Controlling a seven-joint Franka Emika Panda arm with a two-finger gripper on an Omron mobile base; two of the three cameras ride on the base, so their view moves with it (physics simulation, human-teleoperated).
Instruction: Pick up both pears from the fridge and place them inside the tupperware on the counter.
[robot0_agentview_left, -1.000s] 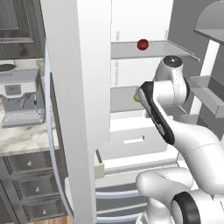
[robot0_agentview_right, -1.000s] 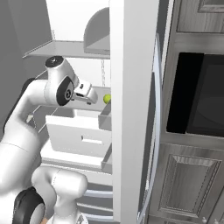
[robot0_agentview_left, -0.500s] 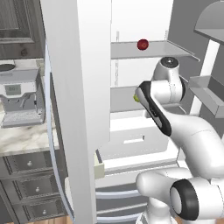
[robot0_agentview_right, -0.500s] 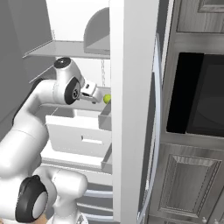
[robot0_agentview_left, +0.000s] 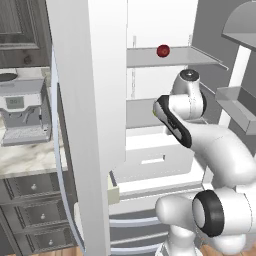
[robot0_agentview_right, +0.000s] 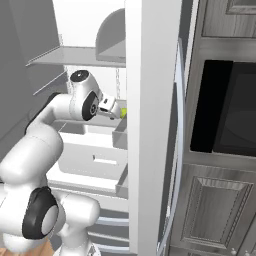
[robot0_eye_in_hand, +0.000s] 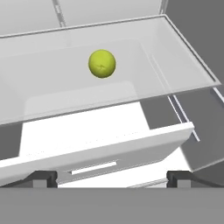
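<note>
The two-finger gripper has its dark fingertips spread wide apart, holding nothing, near the small yellow-green pear lying on a clear shelf inside the tall light-grey fridge. The glossy red pear sits on the higher shelf.

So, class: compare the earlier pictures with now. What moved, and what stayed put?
The arm has swung its pincer further into the fridge, closer to the yellow-green pear; nothing is grasped yet. The red pear stays on its upper shelf, the yellow-green one on the glass shelf.
</note>
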